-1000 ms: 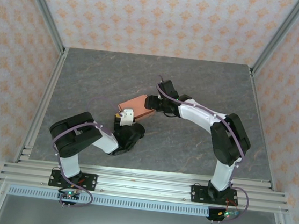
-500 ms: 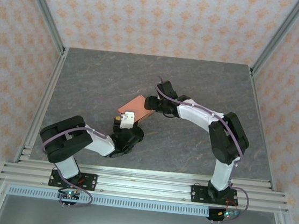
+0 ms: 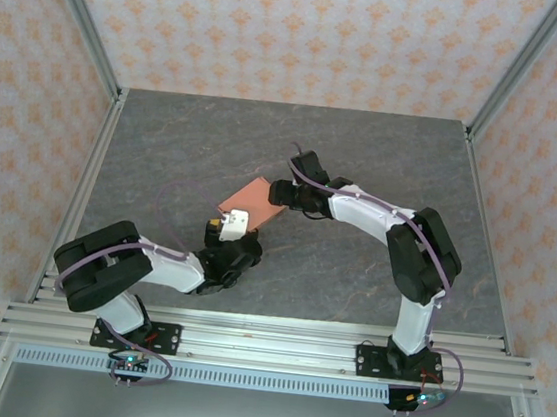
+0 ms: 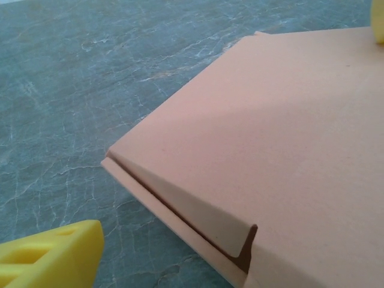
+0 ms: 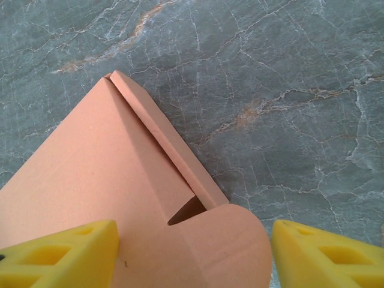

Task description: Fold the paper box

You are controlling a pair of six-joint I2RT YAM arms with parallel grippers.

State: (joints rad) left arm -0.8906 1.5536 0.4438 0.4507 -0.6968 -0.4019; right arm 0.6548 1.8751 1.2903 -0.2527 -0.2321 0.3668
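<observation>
**Left arm backs off, paper box at table centre**

- The paper box [image 3: 252, 199] lies mid-table [image 3: 385, 160], between the two grippers and a little left of centre. It is folded flat, plain salmon-orange card, and sits diamond-wise with one corner pointing to the far side.
- Left gripper [image 4: 237, 129]: the jaws are spread wide. One yellow finger [image 4: 54, 255] is low left in the wrist view, with a strip of bare table between it and the box edge. The other finger just shows at the top right corner, over the card. A box corner with a tucked side flap lies between them, and nothing is pinched.
- Right gripper [image 5: 195, 240]: the jaws are spread. The rounded flap at the box's right end lies between the yellow fingers [image 5: 66, 252]. One finger overlaps the card, and the other is just beside the flap with a sliver of table between them. I see no clamp on the card.
- Compared with a second ago, the left arm's shoulder and elbow links have swung toward the near-left corner, and its gripper has pulled back slightly from the box's near edge.
- The box has turned: it lay closer to square with the table edges and now stands more on its corner.
- The right arm and gripper have barely moved and stay at the box's right end.
</observation>
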